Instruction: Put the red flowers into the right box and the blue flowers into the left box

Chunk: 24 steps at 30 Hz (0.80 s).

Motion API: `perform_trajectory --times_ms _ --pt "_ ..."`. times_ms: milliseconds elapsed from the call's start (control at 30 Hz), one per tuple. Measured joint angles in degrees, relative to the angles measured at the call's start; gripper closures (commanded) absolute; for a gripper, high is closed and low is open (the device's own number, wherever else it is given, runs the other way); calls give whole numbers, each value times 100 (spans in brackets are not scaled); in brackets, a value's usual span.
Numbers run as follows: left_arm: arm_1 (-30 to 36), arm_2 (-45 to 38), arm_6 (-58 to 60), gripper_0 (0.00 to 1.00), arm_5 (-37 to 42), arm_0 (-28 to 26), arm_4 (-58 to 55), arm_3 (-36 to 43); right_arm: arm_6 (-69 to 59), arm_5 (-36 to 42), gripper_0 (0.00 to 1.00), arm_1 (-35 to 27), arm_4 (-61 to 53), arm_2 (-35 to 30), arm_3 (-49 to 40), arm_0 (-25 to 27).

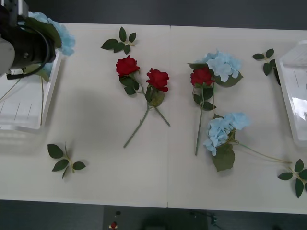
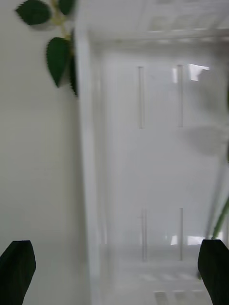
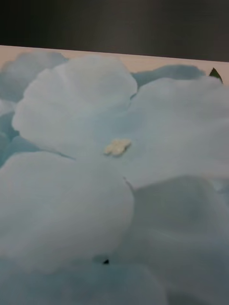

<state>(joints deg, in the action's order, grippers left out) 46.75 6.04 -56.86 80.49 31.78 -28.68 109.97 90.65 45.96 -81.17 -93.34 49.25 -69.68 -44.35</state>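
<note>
The left claw [image 1: 29, 45] hangs over the slotted left box [image 1: 24, 108] at ten o'clock on the counter [image 1: 96, 158]. A blue flower [image 1: 60, 33] sits right against it, its petals pressed close to the wrist camera, and the fingers are clamped on it. The good move here seems to be lowering until the bloom clears the rim, then letting go with the long stem inside the walls, not draped over an edge.

The right claw [image 2: 114, 274] hovers with its black fingers wide apart, nothing between them, above the plain right box [image 1: 295, 91] at three o'clock, where a green stem [image 2: 220, 219] lies by the far wall.

On the counter remain two red flowers [image 1: 127, 65] crossed near twelve o'clock, a third red flower [image 1: 202, 76] touching a blue cluster [image 1: 223, 64], and another blue cluster [image 1: 220, 132] just below. Those touching blooms probably need a stem grasp, to avoid dragging the neighbour.
</note>
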Motion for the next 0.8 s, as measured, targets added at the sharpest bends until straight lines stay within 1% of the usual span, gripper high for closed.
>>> perform_trajectory --times_ms 67,133,200,233,300,433,567,600,633,667,700,767,800 --pt "411 -19 -275 100 -599 120 -367 -568 254 0 0 -120 -422 0 -439 48" --pt "800 -13 -962 100 -1152 183 -577 -1066 378 0 0 -276 -678 -6 -905 160" --pt "1116 -14 -1714 100 -1516 193 -803 -1476 620 -3 0 -422 -864 -59 -1300 336" --pt "1251 -14 -1937 100 -1611 193 -907 -1649 853 -5 0 -470 -958 -127 -1464 451" --pt "1468 -14 -2018 100 -1766 192 -1105 -1939 1377 -6 0 -523 -1010 -326 -1684 721" --pt "1828 -21 -2266 100 -2122 164 -1696 -2500 2154 -33 0 -526 -900 -860 -1947 1402" --pt "1948 -280 -3424 99 -2460 -101 -1969 -2774 2752 -214 0 -514 -441 -1263 -2168 2120" --pt "1948 -382 -3602 92 -2566 -209 -1969 -2803 2940 -228 0 -505 -356 -1357 -2216 2305" --pt "1947 -466 -3667 72 -2712 -321 -1968 -2822 3135 -247 0 -485 -279 -1457 -2263 2495" --pt "1947 -522 -3665 47 -2867 -429 -1967 -2834 3296 -294 0 -455 -174 -1558 -2320 2680" --pt "1947 -553 -3665 34 -3027 -539 -1965 -2845 3436 -369 0 -405 -26 -1700 -2401 2890" --pt "1947 -554 -3665 16 -3274 -718 -1962 -2853 3586 -524 0 -282 293 -2044 -2611 3365" --pt "1947 -544 -3665 12 -3357 -781 -1962 -2854 3596 -583 0 -218 440 -2234 -2742 3614"
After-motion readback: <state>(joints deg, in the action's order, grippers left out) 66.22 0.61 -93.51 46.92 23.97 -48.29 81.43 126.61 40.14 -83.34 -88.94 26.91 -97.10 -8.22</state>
